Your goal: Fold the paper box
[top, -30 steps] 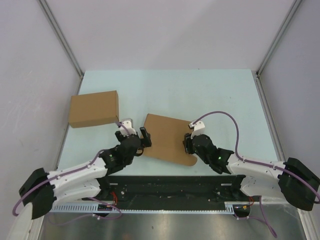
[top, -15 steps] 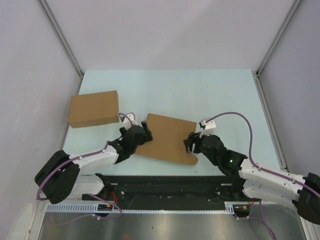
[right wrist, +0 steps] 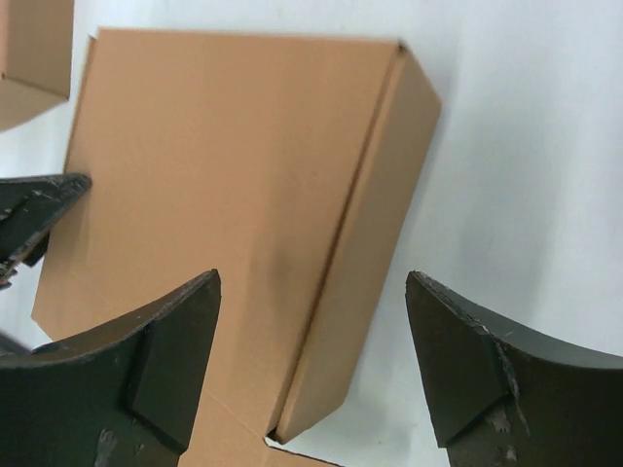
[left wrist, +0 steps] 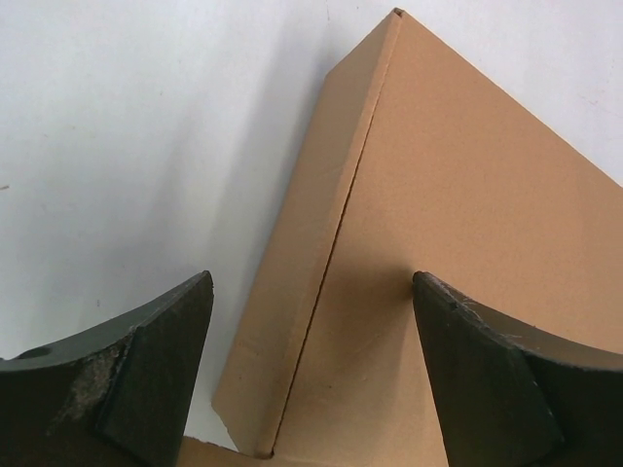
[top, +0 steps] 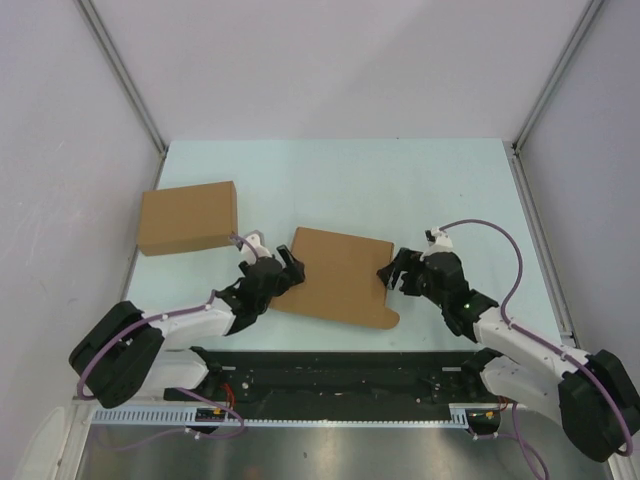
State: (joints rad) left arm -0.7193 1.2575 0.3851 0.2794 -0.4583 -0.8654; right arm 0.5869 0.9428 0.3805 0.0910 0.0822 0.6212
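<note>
Left hand (top: pixel 287 272) sits at the lower left of centre in the top view, its two dark fingers (left wrist: pixel 146 379) spread wide and gripping nothing. In its own wrist view they stand at the two bottom corners of the frame, with the left side wall and top panel of the paper box (left wrist: pixel 438 195) showing between and beyond them. Whether a fingertip touches the cardboard cannot be told. Up and to the left of this hand, near the left edge of the pale green surface (top: pixel 400 180), lies a plain cardboard box (top: pixel 188 217), apart from everything else. The paper box (top: pixel 338 277) lies flat on the surface in the middle of the top view, between the two hands. It is turned a little clockwise, and a small rounded tab juts from its lower right corner. Seen from the right wrist, the paper box (right wrist: pixel 224 165) fills the upper left of the frame, closed on top, with its narrow side wall facing right. The plain cardboard box (right wrist: pixel 29 49) peeks in at the top left corner. Right hand (top: pixel 392 277) hangs just off the paper box's right edge, its fingers (right wrist: pixel 487 370) likewise held wide apart and empty.
</note>
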